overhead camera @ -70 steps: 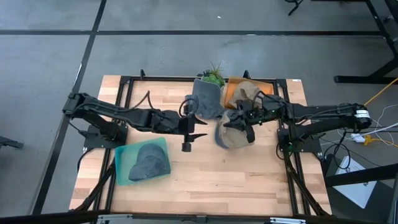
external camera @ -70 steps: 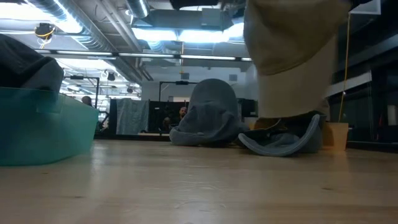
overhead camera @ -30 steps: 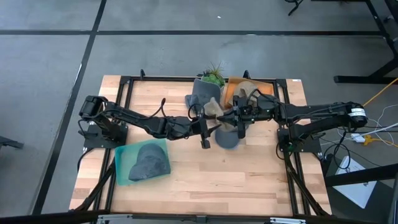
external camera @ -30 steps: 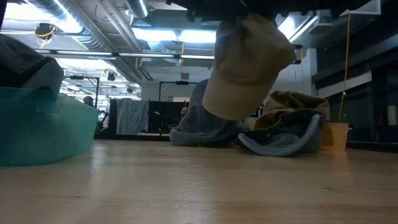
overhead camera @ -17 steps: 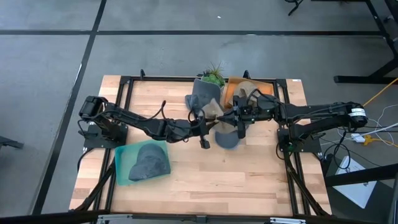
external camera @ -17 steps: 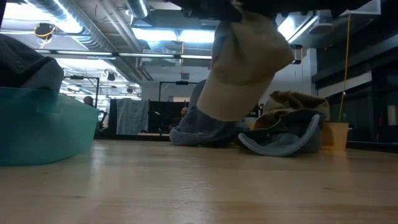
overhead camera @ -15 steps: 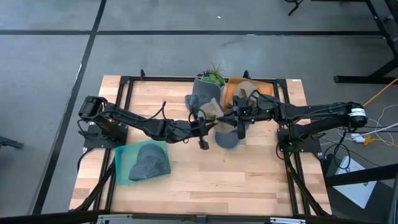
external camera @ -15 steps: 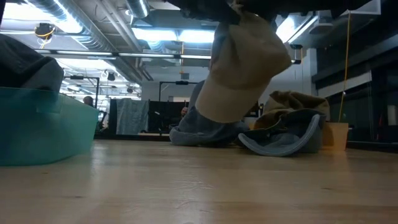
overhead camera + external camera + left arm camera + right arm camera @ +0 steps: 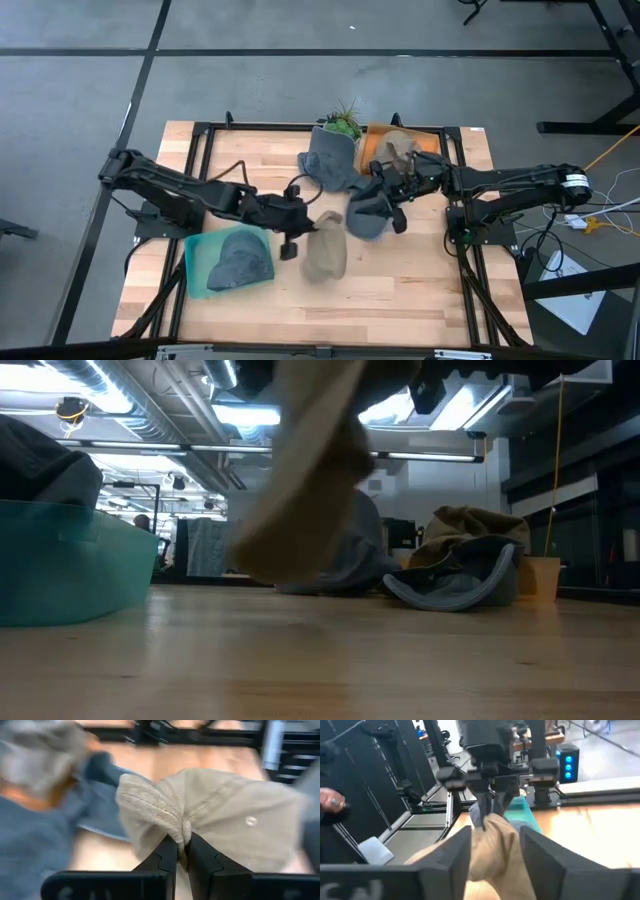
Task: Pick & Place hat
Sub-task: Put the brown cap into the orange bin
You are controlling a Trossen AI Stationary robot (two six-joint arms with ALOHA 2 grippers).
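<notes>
- Tan hat (image 9: 324,256): it hangs from the left gripper (image 9: 296,236), pinched by a fold of its cloth, and trails out ahead of the fingers, clear of the table (image 9: 400,290).
- Left gripper: clamped shut on the hat; the wrist view shows both fingers (image 9: 165,855) squeezing a bunched seam of the hat (image 9: 220,825).
- Right gripper (image 9: 385,207): jaws parted, over the grey hats (image 9: 365,222) by the plant (image 9: 343,119); in its wrist view the tan hat (image 9: 492,852) still lies between its fingers (image 9: 455,851).
- Step in hand, as I judge it: the carry, with the hat in the left gripper alone.
- Bin (image 9: 197,262): teal, just beside the left gripper, with one grey hat (image 9: 240,262) inside.
- Next move likely calls for opening the left fingers, letting the hat come down on the table just right of the bin.
</notes>
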